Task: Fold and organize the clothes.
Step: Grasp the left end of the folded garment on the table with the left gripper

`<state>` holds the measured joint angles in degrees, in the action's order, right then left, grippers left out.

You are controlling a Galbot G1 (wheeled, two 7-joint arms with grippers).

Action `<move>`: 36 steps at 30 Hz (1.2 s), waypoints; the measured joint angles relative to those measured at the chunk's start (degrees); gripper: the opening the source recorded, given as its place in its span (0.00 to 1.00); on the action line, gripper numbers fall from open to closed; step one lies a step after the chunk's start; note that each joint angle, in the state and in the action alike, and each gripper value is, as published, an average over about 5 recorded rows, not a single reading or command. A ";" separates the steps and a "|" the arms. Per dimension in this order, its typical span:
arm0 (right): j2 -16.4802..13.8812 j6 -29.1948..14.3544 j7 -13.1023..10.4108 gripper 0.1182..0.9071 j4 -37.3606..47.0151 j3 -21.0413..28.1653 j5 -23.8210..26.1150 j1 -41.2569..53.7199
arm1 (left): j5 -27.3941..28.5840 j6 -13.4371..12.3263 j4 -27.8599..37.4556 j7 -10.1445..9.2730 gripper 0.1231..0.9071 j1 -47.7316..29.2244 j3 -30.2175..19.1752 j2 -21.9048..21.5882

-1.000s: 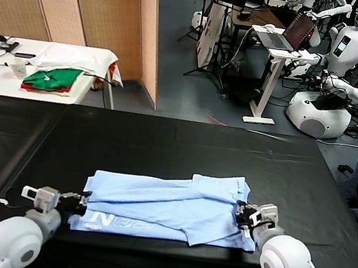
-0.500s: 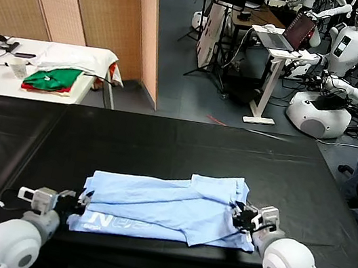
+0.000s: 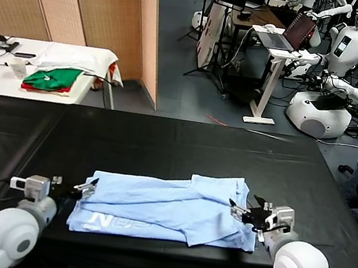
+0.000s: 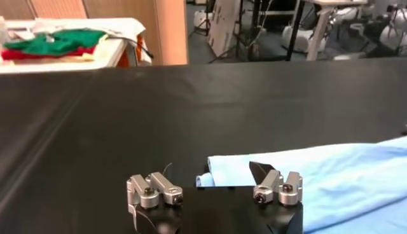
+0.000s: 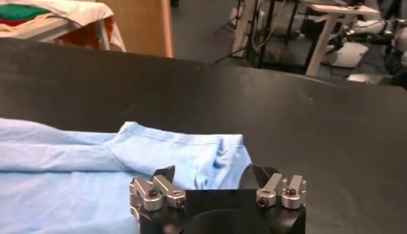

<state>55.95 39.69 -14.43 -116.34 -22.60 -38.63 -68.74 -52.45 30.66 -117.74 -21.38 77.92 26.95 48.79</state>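
T-shirt [image 3: 167, 204] lay folded on the black worktop [image 3: 163, 145]; left end effector [image 3: 85, 188] at 9 o'clock, right end effector [image 3: 246, 212] at 3, both wide open, holding nothing.

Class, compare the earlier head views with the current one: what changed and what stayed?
Both grippers let go of the light-blue cotton T-shirt: the left gripper and right gripper opened and rose a little above its ends. The shirt stayed folded lengthwise on the black table.

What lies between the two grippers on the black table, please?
In the head view, the folded light-blue T-shirt spans the stretch between the open left gripper and open right gripper, its white lettering toward the left one.
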 joint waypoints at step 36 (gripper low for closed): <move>7.98 -4.31 -1.85 0.19 18.53 4.74 0.64 12.51 | 1.17 0.36 8.23 1.75 0.47 -6.53 -4.65 2.96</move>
<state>63.92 35.39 -16.29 -97.81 -17.86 -37.99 -56.23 -51.28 31.03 -109.50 -19.64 71.39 22.31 51.75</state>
